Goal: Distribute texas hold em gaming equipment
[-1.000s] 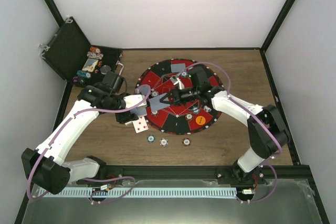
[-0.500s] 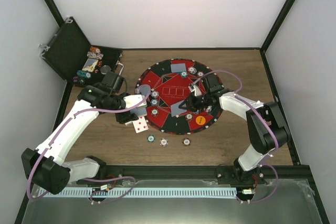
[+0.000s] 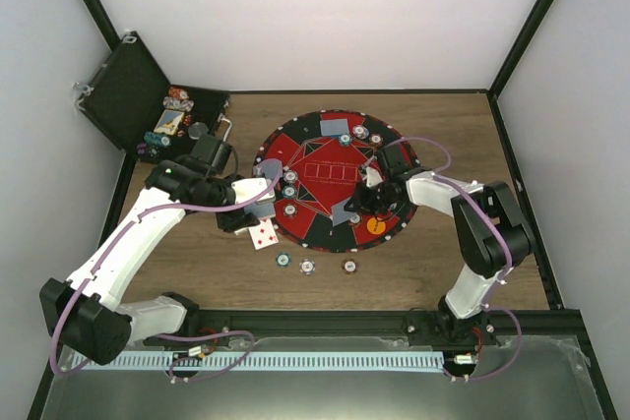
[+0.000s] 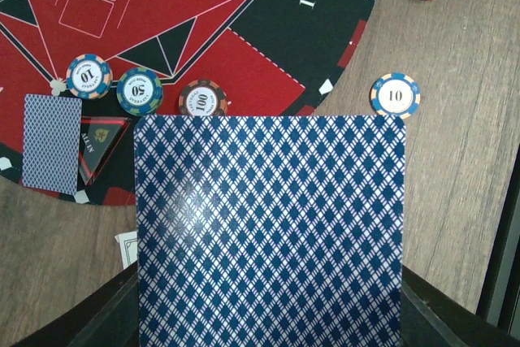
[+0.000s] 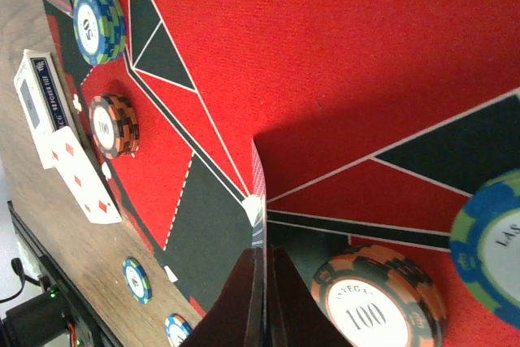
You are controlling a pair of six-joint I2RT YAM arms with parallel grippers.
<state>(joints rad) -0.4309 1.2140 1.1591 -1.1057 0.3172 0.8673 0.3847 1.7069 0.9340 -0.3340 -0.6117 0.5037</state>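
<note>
Playing card pinched edge-on by the right gripper, jaws closed, low over the mat beside a 100 chip; left gripper jaws clamp the deck. Dealing seems the step: next, lay it flat, release.

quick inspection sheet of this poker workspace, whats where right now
surface: brown wooden table carrying a large round red-and-black mat
job's things: striped poker chips on the mat, three more on bare wood by its near edge; face-down blue-backed cards on the mat; face-up diamonds card on the wood; orange button disc on the mat
clutter: open black hard case at the far left, chips inside
tools: left tool holding a blue diamond-patterned card; right tool pinching a grey-blue card edge-on, contact with the mat unclear
cables: purple cables loop along both arms
surroundings: white walls, black frame posts
</note>
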